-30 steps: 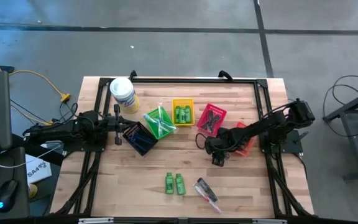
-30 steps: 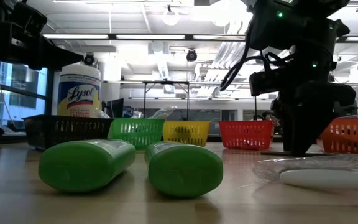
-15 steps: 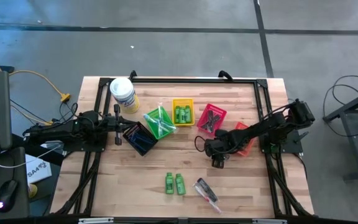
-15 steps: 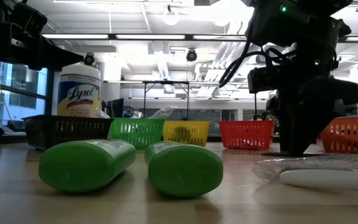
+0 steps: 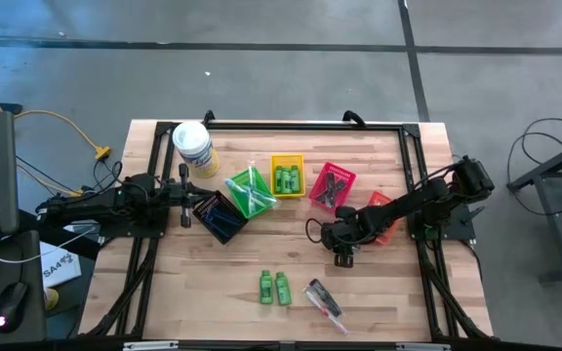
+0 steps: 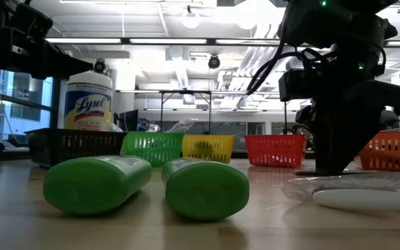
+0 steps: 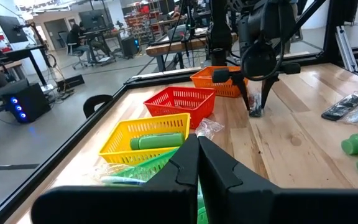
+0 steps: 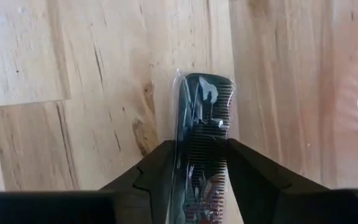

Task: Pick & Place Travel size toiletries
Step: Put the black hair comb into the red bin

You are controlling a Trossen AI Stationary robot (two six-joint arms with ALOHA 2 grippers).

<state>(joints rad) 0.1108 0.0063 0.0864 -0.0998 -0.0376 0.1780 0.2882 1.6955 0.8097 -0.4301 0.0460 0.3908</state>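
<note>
My right gripper (image 5: 344, 255) points down at the table's middle right, and a black comb in a clear wrapper (image 8: 204, 124) sits between its fingers. Two bright green mini bottles (image 5: 273, 288) lie side by side near the near edge, with a clear-wrapped dark item (image 5: 325, 300) on the table to their right. More green bottles lie in the yellow basket (image 5: 287, 176), and dark combs in the red basket (image 5: 332, 186). My left gripper (image 5: 183, 200) waits shut beside the black basket (image 5: 219, 216), touching nothing. My right gripper is closing its two fingers on the wrapped comb, one on each long side (image 8: 182, 149), so the fingers lie along it. They come from above, pointing down. The comb's free end (image 8: 207, 84) reaches out past the fingertips, on the wood.
A row of small baskets stands across the table's far half: black, green (image 5: 252, 192), yellow, red and orange (image 5: 383, 216). A white Lysol tub (image 5: 193, 146) is at the far left. Black frame bars (image 5: 403, 146) run along the table's edges. Bare wood lies left of the green bottles.
My right gripper has shifted a little toward the table's near edge, staying pointed down. Nothing else has moved.
</note>
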